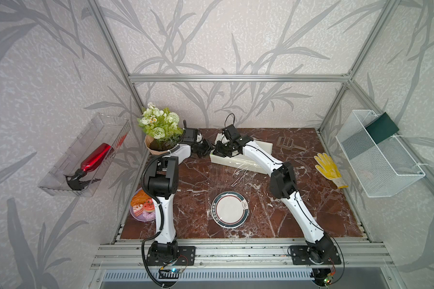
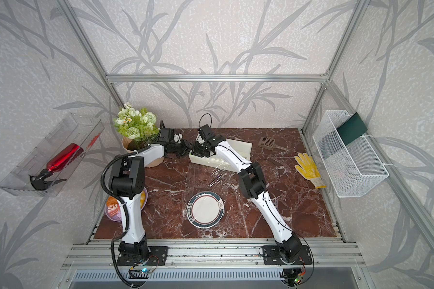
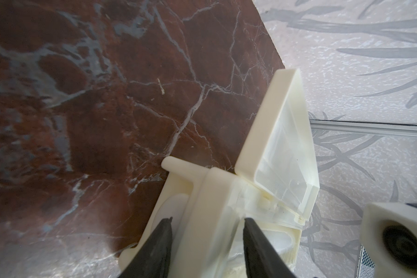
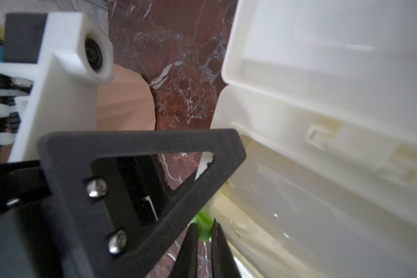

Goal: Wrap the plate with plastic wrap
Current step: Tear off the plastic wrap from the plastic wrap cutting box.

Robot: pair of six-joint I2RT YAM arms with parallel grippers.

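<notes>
**Film drawn out, cut pending**

Plastic wrap [image 1: 232,175] runs from the open dispenser box [image 1: 223,160] across the marble table [image 1: 311,212] to the plate [image 1: 230,209]. Glints at the rim suggest it already lies over the plate.

Left gripper [image 3: 207,220] clamps the box end. Right gripper [image 4: 204,228] is nearly closed, pinching a small green piece, probably the cutter slide.

Left to do: sever the film, tuck the edges.

Clear wall bin [image 1: 68,170] holds a red spray bottle [image 1: 95,156]. Wire basket [image 1: 386,170] holds a dark green flat item [image 1: 381,127].

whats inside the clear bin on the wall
A red spray bottle with a black trigger head lies in the clear bin. Whatever is under the bottle is covered.
</notes>
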